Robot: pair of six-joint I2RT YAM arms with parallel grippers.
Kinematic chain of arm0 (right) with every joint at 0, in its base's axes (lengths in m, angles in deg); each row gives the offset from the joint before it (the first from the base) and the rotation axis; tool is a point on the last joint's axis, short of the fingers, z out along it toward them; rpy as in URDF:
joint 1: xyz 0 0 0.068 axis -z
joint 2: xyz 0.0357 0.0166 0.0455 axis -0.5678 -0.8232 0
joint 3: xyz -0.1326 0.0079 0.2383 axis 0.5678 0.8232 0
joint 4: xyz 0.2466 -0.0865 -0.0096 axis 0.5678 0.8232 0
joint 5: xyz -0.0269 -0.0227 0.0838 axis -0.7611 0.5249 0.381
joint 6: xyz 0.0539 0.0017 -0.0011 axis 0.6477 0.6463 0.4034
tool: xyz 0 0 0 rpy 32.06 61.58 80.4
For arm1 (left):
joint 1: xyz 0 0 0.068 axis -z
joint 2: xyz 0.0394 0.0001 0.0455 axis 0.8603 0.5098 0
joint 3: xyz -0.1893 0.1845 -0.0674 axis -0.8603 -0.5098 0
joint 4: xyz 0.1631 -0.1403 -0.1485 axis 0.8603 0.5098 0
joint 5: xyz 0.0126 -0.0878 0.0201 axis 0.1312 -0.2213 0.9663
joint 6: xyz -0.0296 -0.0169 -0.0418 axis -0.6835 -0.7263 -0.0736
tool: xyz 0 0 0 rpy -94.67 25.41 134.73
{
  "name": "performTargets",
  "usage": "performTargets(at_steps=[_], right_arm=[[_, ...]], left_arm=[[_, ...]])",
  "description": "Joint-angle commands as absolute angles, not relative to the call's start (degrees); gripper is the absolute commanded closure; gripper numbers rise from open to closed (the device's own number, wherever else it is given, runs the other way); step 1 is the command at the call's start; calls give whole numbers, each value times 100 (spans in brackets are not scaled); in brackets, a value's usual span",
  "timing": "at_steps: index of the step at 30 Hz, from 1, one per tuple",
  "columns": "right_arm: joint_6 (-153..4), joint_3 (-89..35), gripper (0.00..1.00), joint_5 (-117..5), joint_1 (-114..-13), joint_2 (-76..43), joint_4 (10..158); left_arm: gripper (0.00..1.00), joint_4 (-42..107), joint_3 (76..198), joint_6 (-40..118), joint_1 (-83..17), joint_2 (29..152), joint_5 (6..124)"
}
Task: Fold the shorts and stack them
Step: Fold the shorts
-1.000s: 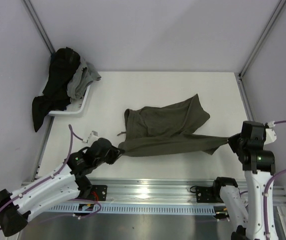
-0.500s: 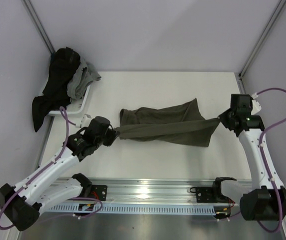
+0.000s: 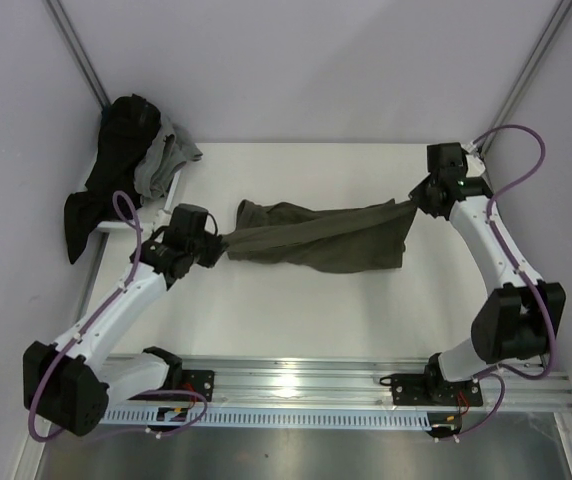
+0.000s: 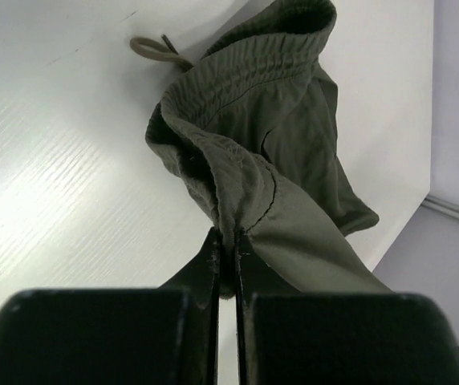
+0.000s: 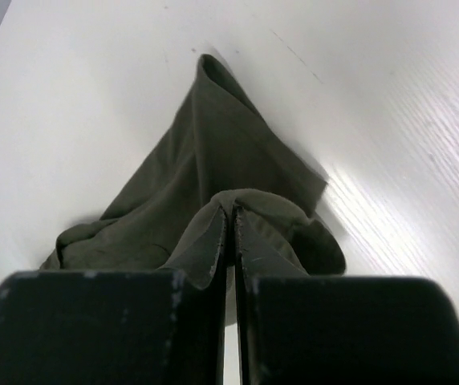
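Observation:
The olive-green shorts [image 3: 321, 237] hang stretched between my two grippers above the middle of the white table. My left gripper [image 3: 218, 248] is shut on their left end near the waistband [image 4: 249, 68]; the drawstring [image 4: 153, 50] trails on the table. My right gripper [image 3: 418, 200] is shut on the right end, a folded hem of a leg [image 5: 237, 204]. In the left wrist view the fabric is pinched between the closed fingertips [image 4: 228, 241]. The rest of the cloth sags down to the table below the stretched edge.
A white tray [image 3: 156, 214] at the back left holds a heap of dark and grey garments [image 3: 131, 150], some hanging over its edge. Grey walls close in the table at the back and sides. A metal rail [image 3: 296, 380] runs along the near edge.
Both grippers have carried the shorts away from the near edge toward the back of the table. The near edge of the cloth has swept over toward the far edge.

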State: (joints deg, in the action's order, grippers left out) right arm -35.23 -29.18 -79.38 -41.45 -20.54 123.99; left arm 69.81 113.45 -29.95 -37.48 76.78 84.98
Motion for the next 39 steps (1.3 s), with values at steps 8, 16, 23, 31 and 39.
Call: performTargets(at_steps=[8, 16, 23, 31, 39], right_arm=[[-3739, -4247, 100, -8049, -4101, -3540, 11808], [-3721, -4986, 100, -7934, -4101, -4692, 11792], [-3502, -5083, 100, -8092, -4014, -5001, 11756], [-3563, -3933, 100, -8013, -4127, -4150, 11457], [-3695, -2087, 100, -7793, -4399, -2058, 11289]], left_arm=[[100, 6551, 12817, -2626, -4440, 9336, 8262], [100, 6217, 13626, -2538, -4818, 10813, 7831], [100, 6049, 14451, -2433, -4915, 11517, 7734], [100, 5584, 13548, -2143, -4924, 10543, 7734], [100, 5874, 12397, -1809, -4933, 8979, 7743]])
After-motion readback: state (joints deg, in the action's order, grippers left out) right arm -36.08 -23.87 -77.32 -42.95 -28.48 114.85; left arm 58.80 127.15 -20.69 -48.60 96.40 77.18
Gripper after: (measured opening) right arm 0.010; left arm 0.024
